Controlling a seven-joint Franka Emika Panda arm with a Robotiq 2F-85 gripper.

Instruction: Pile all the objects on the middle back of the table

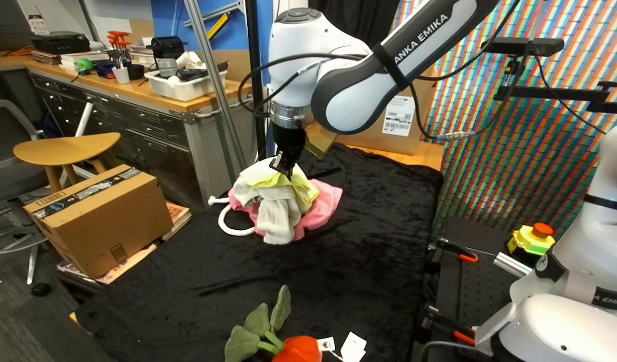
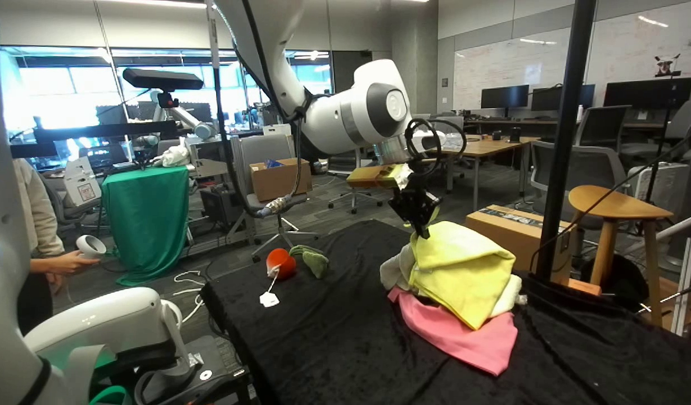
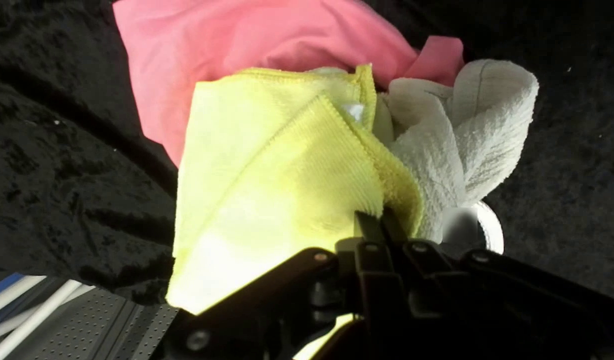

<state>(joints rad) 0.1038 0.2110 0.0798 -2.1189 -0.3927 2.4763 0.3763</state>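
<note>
A yellow cloth (image 1: 261, 176) lies on top of a pile at the table's back; it also shows in an exterior view (image 2: 463, 264) and the wrist view (image 3: 257, 165). Under it are a grey-white cloth (image 1: 281, 213) and a pink cloth (image 2: 458, 332). A white rope loop (image 1: 233, 231) sticks out at the pile's side. My gripper (image 3: 374, 220) is over the pile, its fingers close together on a fold of the yellow cloth. It also shows in both exterior views (image 1: 284, 168) (image 2: 420, 225). An orange-red plush (image 2: 282, 264) with green leaves lies apart from the pile.
A black cloth (image 1: 308, 281) covers the table. A dark thin object (image 1: 324, 172) lies behind the pile. A cardboard box (image 1: 105, 216) stands beside the table edge, and a dark upright pole (image 2: 565, 140) stands close to the pile's side.
</note>
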